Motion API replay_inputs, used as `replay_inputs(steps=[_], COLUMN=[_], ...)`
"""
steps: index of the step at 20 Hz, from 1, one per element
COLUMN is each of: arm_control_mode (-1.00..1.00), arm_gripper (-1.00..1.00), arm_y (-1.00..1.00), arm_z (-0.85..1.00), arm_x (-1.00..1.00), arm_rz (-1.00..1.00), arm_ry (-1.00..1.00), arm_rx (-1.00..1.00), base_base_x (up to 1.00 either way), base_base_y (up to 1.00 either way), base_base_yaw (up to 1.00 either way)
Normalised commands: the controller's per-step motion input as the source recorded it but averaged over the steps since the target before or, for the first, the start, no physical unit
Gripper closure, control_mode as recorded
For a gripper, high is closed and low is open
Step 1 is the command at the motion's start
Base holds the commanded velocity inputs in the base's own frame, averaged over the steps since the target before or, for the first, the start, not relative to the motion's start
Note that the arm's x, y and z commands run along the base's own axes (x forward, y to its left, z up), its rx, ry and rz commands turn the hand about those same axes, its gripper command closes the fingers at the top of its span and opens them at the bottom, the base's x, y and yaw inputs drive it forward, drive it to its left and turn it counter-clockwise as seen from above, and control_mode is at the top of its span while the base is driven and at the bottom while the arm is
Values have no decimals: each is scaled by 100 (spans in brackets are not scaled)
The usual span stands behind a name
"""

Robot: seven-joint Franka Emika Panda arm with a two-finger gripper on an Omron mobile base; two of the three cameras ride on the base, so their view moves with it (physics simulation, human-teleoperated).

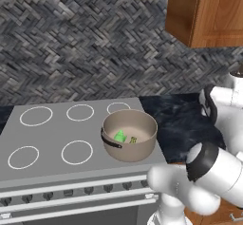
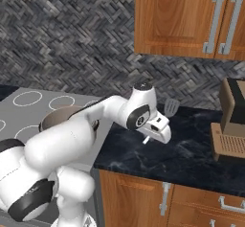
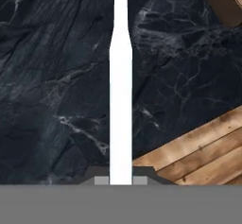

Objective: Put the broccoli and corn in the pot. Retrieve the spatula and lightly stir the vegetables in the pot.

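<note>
1. The pot (image 1: 129,135) stands on the stove (image 1: 47,138), at the front right corner, just beside the dark tabletop (image 1: 185,119).
2. In the left base view the broccoli (image 1: 119,136) and the corn (image 1: 133,140) both lie on the bottom of the pot. The corn is just beside the broccoli, at about 4 o'clock from it.
3. In the right base view the arm reaches over the tabletop to the right of the stove. The gripper (image 2: 146,139) hangs above the dark marble, at about 3 o'clock from the pot.
4. The jaws are together, clamped on the spatula (image 3: 120,100). In the hand view its white handle rises straight from between the two finger tips toward 12 o'clock.
5. In the right base view the grey blade of the spatula shows at about 1 o'clock from the gripper, before the herringbone wall, and a short end of the white handle sticks out under the hand.
6. A brown appliance (image 2: 229,125) stands on the tabletop at 3 o'clock, well apart from the gripper.
7. Wooden cabinets (image 2: 186,20) hang above the tabletop.
</note>
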Motion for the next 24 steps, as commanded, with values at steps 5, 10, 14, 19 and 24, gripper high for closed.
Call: replay_inputs(steps=[5, 10, 14, 19, 24], arm_control_mode=[-100, -100, -100, -100, -100], arm_gripper=[100, 100, 100, 100, 100], arm_y=[31, 39, 28, 33, 42], arm_z=[51, 53, 60, 47, 17], arm_x=[-35, -29, -26, -27, -18], arm_rz=[0, 0, -13, -4, -5], arm_ry=[2, 3, 15, 17, 11], arm_rx=[12, 23, 42, 32, 10], base_base_x=[0, 0, 0, 0, 0], base_base_y=[0, 0, 0, 0, 0], base_base_yaw=[0, 0, 0, 0, 0])
